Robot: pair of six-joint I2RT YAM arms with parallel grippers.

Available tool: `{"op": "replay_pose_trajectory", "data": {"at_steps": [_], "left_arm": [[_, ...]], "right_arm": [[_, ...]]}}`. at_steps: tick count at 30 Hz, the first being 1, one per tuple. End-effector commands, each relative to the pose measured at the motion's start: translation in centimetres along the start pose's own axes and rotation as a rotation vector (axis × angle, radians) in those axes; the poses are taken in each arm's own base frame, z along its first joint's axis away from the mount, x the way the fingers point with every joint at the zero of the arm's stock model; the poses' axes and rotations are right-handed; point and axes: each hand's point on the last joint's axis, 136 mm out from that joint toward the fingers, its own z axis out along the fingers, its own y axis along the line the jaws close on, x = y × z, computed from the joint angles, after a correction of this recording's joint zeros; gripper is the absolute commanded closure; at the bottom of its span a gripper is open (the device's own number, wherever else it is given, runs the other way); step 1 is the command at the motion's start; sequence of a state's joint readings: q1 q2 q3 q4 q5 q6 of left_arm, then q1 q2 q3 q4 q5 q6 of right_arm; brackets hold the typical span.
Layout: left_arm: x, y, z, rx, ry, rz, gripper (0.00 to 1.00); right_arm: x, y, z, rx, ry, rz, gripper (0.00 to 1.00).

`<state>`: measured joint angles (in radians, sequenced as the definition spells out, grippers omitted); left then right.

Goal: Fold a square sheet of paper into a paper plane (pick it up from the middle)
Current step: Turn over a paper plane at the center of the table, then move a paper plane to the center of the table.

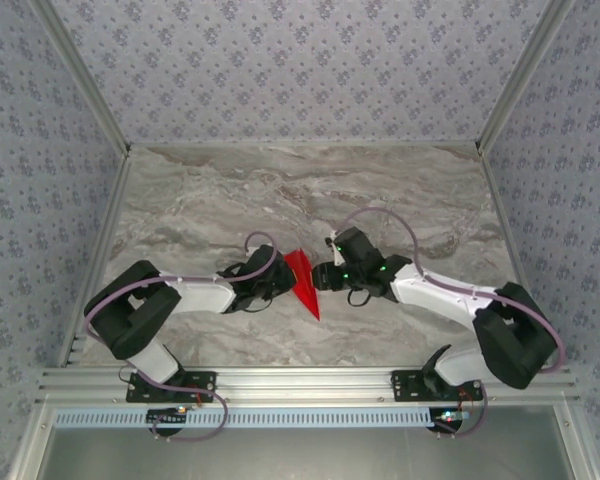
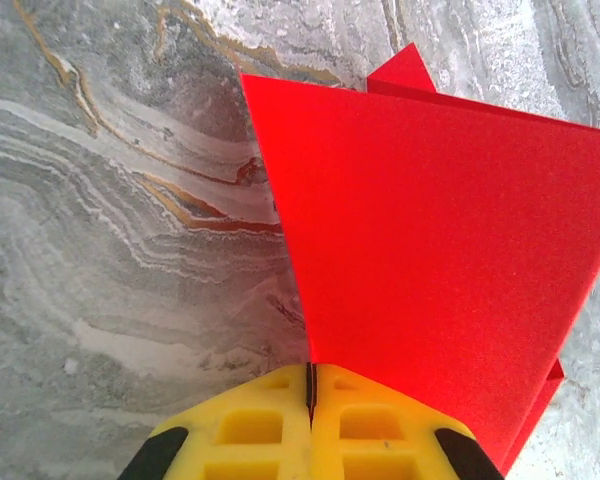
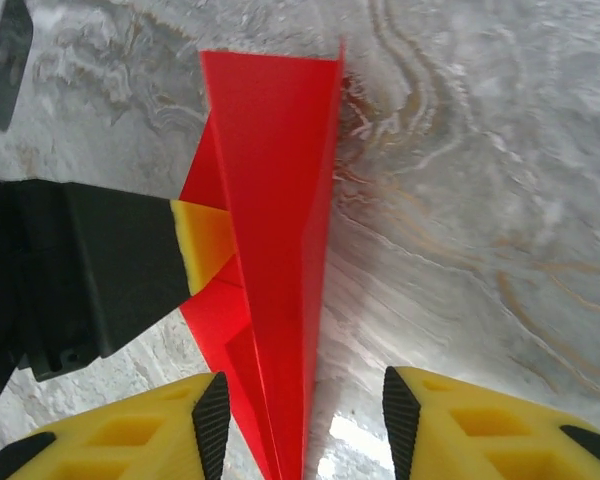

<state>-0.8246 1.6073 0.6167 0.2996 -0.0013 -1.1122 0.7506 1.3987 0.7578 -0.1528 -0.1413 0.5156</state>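
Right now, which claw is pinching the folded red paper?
The left claw: it is shut on the pointed bright red paper plane, while the right claw stands open beside it.

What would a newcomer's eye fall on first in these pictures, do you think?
The bright red paper plane, folded to a point, stands out between the arms on the marble table. The left gripper is shut on one edge; the right gripper is just beside it, jaws apart.
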Motion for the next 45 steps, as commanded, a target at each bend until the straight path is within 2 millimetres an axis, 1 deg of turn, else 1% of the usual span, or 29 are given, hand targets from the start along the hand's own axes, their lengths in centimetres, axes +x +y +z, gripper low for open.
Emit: {"op": "replay_pose_trajectory", "data": {"at_steps": [1, 3, 6, 13, 17, 23, 32, 39, 45], "left_arm": [[-1.1, -0.6, -0.3, 0.021, -0.044, -0.011, 1.00], [-1.0, -0.6, -0.4, 0.019, -0.042, -0.008, 1.00], [-1.0, -0.6, -0.3, 0.020, -0.041, -0.008, 1.00], [-1.0, -0.6, -0.3, 0.021, -0.039, -0.010, 1.00], [-1.1, -0.6, -0.3, 0.021, -0.038, -0.017, 1.00], [-1.0, -0.8, -0.3, 0.029, -0.034, -0.025, 1.00], [-1.1, -0.8, -0.3, 0.030, -0.031, -0.033, 1.00], [-1.2, -0.7, -0.3, 0.025, -0.031, -0.034, 1.00], [-1.2, -0.6, -0.3, 0.020, -0.030, -0.036, 1.00]], "right_arm": [[-0.2, 1.0, 0.6, 0.022, 0.016, -0.029, 0.57], [0.0, 1.6, 1.0, 0.023, 0.029, -0.044, 0.59], [0.3, 1.8, 1.5, 0.033, 0.046, -0.052, 0.61], [1.2, 1.7, 2.9, 0.049, 0.099, -0.059, 0.59], [1.6, 1.6, 3.3, 0.052, 0.119, -0.059, 0.59], [2.7, 1.7, 3.9, 0.046, 0.158, -0.065, 0.59], [3.6, 1.7, 4.1, 0.058, 0.181, -0.079, 0.62], [4.0, 1.6, 3.8, 0.092, 0.183, -0.099, 0.65], [5.2, 1.4, 3.5, 0.110, 0.196, -0.092, 0.66]]}}
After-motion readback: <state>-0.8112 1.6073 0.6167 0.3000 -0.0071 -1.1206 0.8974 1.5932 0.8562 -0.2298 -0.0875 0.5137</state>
